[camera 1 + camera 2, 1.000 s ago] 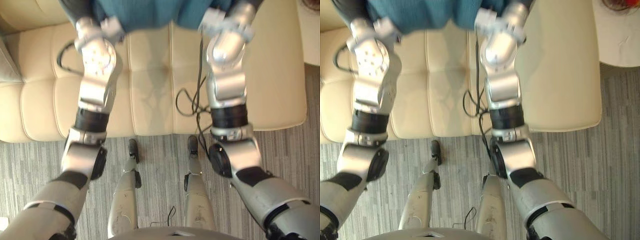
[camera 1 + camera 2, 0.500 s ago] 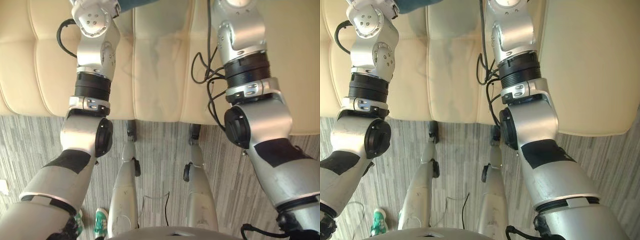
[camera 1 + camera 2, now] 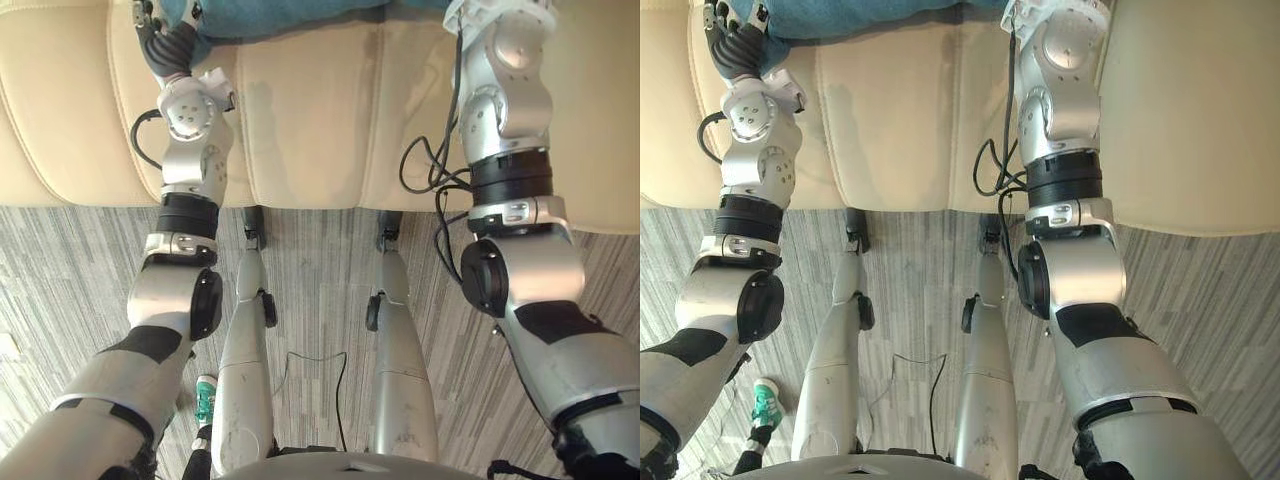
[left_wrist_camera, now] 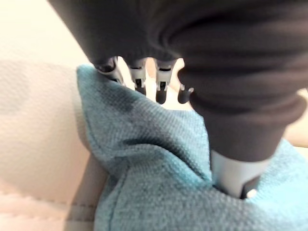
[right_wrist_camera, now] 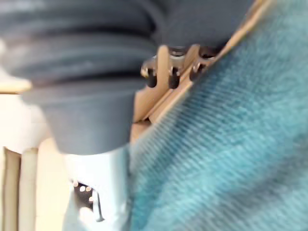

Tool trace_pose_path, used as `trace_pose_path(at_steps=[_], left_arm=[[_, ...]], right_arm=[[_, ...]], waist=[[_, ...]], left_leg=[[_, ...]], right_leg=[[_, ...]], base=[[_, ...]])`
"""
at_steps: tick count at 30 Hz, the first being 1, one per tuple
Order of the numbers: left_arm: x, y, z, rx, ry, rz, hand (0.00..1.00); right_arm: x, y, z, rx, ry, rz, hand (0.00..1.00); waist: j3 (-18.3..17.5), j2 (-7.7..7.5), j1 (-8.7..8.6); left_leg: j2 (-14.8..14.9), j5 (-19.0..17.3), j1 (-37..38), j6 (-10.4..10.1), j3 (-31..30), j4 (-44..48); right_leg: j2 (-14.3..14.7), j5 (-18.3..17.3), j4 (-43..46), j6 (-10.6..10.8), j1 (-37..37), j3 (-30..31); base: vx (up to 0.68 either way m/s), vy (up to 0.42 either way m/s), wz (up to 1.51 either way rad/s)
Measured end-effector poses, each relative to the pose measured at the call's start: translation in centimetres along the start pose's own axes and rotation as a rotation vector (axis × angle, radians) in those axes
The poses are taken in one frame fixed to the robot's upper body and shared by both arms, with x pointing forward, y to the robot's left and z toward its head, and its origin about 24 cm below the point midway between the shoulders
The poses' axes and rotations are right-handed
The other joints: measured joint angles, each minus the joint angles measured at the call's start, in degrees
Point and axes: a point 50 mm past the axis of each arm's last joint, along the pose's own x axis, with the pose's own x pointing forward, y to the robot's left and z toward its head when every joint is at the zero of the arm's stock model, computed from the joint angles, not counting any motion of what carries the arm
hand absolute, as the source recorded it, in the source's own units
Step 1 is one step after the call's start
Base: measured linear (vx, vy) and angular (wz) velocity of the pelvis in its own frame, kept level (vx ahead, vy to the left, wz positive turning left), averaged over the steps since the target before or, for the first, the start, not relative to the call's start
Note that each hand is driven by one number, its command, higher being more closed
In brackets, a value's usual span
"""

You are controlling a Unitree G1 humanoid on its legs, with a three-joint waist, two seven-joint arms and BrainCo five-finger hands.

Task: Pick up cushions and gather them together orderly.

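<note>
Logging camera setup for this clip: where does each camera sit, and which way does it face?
Left eye view: on the head, looking steeply down at the sofa and floor; left arm and right arm reach to the cushion.
Right eye view: beside it on the head, facing the same way; the two share the whole scene.
Left wrist view: on the left wrist, looking along the left hand, cushion between fingers and thumb.
Right wrist view: on the right wrist, along the right hand, gripping the same cushion.
</note>
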Motion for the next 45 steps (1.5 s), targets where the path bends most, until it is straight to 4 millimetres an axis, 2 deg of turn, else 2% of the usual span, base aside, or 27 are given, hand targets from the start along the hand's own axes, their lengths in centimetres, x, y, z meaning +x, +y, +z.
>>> trace_pose_path(at_steps=[4, 7, 9, 13, 14, 15, 16, 18, 20, 21, 22, 23, 25, 27, 29, 31, 33, 34, 35, 38, 42, 45], left_arm=[[0.2, 2.0, -0.6, -0.007, 0.017, 0.033, 0.0], [0.5, 3.3, 0.0, 0.006, -0.017, 0.043, 0.0], [0.4, 4.3, 0.8, 0.003, -0.064, 0.047, 0.0], [-0.7, 7.1, 1.3, -0.008, -0.136, 0.044, 0.0], [-1.2, 8.3, 1.1, -0.005, -0.149, 0.046, 0.0], [-2.1, 10.6, 0.2, 0.008, -0.142, 0.074, 0.0], [-2.6, 11.5, -0.3, 0.019, -0.134, 0.085, 0.0], [-4.9, 15.4, -2.1, 0.074, -0.093, 0.134, 0.0], [-7.5, 17.9, -4.6, 0.102, 0.0, 0.163, 0.0], [-9.2, 19.2, -6.5, 0.121, 0.077, 0.179, 0.0], [-12.0, 21.0, -8.8, 0.144, 0.185, 0.203, 0.0], [-13.2, 21.7, -9.7, 0.156, 0.231, 0.212, 0.0], [-19.0, 24.0, -14.0, 0.201, 0.472, 0.24, 0.0], [-23.2, 25.6, -16.7, 0.237, 0.661, 0.267, 0.0], [-28.2, 27.2, -19.4, 0.268, 0.892, 0.309, 0.0], [-31.2, 28.2, -20.7, 0.299, 1.032, 0.329, 0.0], [-34.5, 29.3, -21.7, 0.328, 1.185, 0.369, 0.0], [-35.0, 29.5, -21.7, 0.336, 1.207, 0.373, 0.0], [-35.7, 29.7, -22.0, 0.359, 1.245, 0.37, 0.0], [-36.8, 30.1, -22.2, 0.431, 1.313, 0.345, 0.0], [-37.3, 30.3, -22.2, 0.488, 1.348, 0.309, 0.0], [-37.2, 30.3, -22.4, 0.502, 1.36, 0.29, 0.0]], right_arm=[[-0.6, -1.1, -0.4, 0.001, -0.012, -0.007, 0.0], [-1.4, -2.1, -0.9, -0.003, -0.013, -0.016, 0.0], [-2.0, -3.4, -1.5, -0.007, -0.008, -0.039, 0.0], [-4.5, -6.6, -1.6, -0.038, -0.046, -0.062, 0.0], [-5.5, -7.7, -1.8, -0.051, -0.051, -0.066, 0.0], [-7.1, -9.2, -2.5, -0.08, -0.034, -0.06, 0.0], [-7.8, -9.8, -2.8, -0.094, -0.023, -0.058, 0.0], [-10.7, -12.0, -3.8, -0.161, 0.03, -0.039, 0.0], [-13.5, -14.0, -5.3, -0.245, 0.115, -0.016, 0.0], [-15.1, -15.1, -6.3, -0.29, 0.182, -0.01, 0.0], [-17.9, -16.5, -7.9, -0.299, 0.293, -0.03, 0.0], [-19.1, -17.0, -8.5, -0.298, 0.338, -0.041, 0.0], [-24.6, -20.0, -10.7, -0.298, 0.542, -0.144, 0.0], [-29.1, -21.8, -12.7, -0.306, 0.728, -0.205, 0.0], [-35.0, -23.4, -15.1, -0.305, 0.974, -0.287, 0.0], [-39.2, -24.1, -16.3, -0.302, 1.146, -0.346, 0.0], [-44.9, -24.7, -17.0, -0.319, 1.375, -0.421, 0.0], [-45.7, -24.7, -17.0, -0.326, 1.411, -0.429, 0.0], [-47.6, -25.0, -16.8, -0.356, 1.499, -0.443, 0.0], [-50.1, -26.0, -16.1, -0.389, 1.602, -0.498, 0.0], [-51.7, -26.9, -15.3, -0.41, 1.668, -0.555, 0.0], [-51.7, -26.8, -15.4, -0.425, 1.688, -0.535, 0.0]], waist=[[0.2, -0.34, -0.71], [0.5, -0.77, -0.96], [0.7, -1.17, -0.95], [0.7, -1.2, -1.01], [0.7, -1.36, -0.97], [0.8, -1.61, -1.04], [0.7, -1.7, -1.05], [0.6, -1.98, -1.06], [0.6, -2.09, -0.83], [0.5, -2.2, -0.77], [-0.9, -2.94, -0.79], [-1.5, -3.13, -0.77], [-4.1, -3.58, -0.78], [-6.8, -4.11, -0.77], [-10.5, -4.21, -0.7], [-13.0, -4.12, -0.72], [-16.5, -4.26, -0.8], [-17.0, -4.23, -0.79], [-18.3, -4.13, -0.83], [-19.9, -3.94, -0.84], [-20.9, -4.01, -0.86], [-20.7, -4.25, -0.62]], left_leg=[[0.3, 0.0, 1.5, 0.0, 0.3, 0.0], [0.7, 0.0, 3.2, 0.0, 0.4, 0.0], [0.7, 0.0, 5.4, 0.0, 0.4, 0.0], [0.6, -1.0, 10.3, 0.2, 0.3, 0.0], [0.6, -1.6, 12.0, 0.3, 0.2, 0.0], [0.5, -2.1, 14.6, 0.4, 0.2, 0.4], [0.5, -2.4, 15.7, 0.5, 0.1, 0.5], [0.5, -4.3, 19.0, 0.5, -0.2, 2.1], [0.5, -6.1, 22.4, 0.4, -0.4, 3.6], [0.6, -7.0, 24.7, 0.3, -0.4, 4.3], [0.6, -9.1, 26.8, 0.3, -0.6, 6.2], [0.7, -10.0, 27.7, 0.4, -0.6, 6.8], [0.9, -12.9, 32.0, 0.4, -0.6, 9.2], [1.1, -15.5, 34.6, 0.4, -0.1, 11.6], [1.4, -18.4, 37.6, 0.4, 1.0, 13.4], [1.5, -19.5, 40.3, 0.5, 1.9, 13.4], [1.7, -20.7, 43.2, 0.4, 3.0, 13.3], [1.7, -20.9, 43.8, 0.4, 3.3, 13.2], [1.8, -21.4, 45.2, 0.1, 3.6, 13.2], [1.8, -21.6, 49.2, -0.2, 5.0, 11.3], [1.8, -21.7, 52.2, -0.7, 6.8, 9.9], [1.9, -22.2, 54.0, -1.0, 9.9, 9.8]], right_leg=[[0.4, -1.1, 2.5, -0.1, 0.1, 0.4], [0.8, -1.5, 3.5, -0.3, 1.3, 0.5], [0.9, -3.0, 6.0, -0.4, 2.2, 0.6], [0.9, -6.7, 11.3, -0.5, 4.9, 0.6], [0.8, -8.1, 12.9, -0.6, 5.9, 0.6], [0.7, -10.2, 15.5, -1.0, 7.5, 0.5], [0.6, -11.0, 16.6, -1.1, 8.1, 0.5], [0.5, -14.3, 20.1, -1.7, 10.7, 0.2], [0.3, -16.4, 21.8, -1.5, 14.1, -0.1], [0.2, -17.3, 22.3, -1.9, 16.6, -0.3], [0.1, -18.5, 22.5, -1.9, 19.1, -0.5], [0.1, -19.1, 22.4, -1.9, 20.2, -0.6], [0.1, -19.9, 21.2, -1.6, 26.4, -1.1], [0.1, -20.0, 19.6, -1.5, 30.4, -1.0], [0.2, -19.6, 16.3, -1.1, 35.2, -0.5], [0.2, -19.0, 13.2, -1.5, 38.9, -0.3], [0.1, -18.1, 9.6, -1.6, 42.7, -0.2], [0.1, -17.9, 9.1, -1.5, 43.4, -0.1], [0.1, -17.4, 7.5, -1.6, 45.2, 0.0], [0.1, -17.0, 5.3, -1.6, 48.7, 0.4], [0.4, -15.8, 3.3, -1.4, 50.8, 1.9], [0.8, -14.0, 2.0, -1.7, 51.1, 4.7]], base=[[-0.04, -0.022, -0.05], [-0.04, -0.028, -0.04], [-0.03, -0.037, 0.0], [-0.02, -0.036, 0.08], [0.0, -0.056, 0.11], [0.01, -0.065, 0.11], [0.04, -0.105, 0.14], [0.07, -0.12, 0.1], [0.08, -0.089, 0.07], [0.09, -0.079, 0.02], [0.09, -0.045, -0.03], [0.13, -0.016, -0.05], [0.16, 0.014, -0.06], [0.13, 0.042, -0.15], [0.13, 0.07, -0.22], [0.09, 0.065, -0.23], [0.08, 0.05, -0.18], [0.08, 0.043, -0.18], [0.07, 0.029, -0.14], [0.08, 0.017, -0.15], [0.05, 0.009, -0.21], [0.02, 0.022, -0.53]])
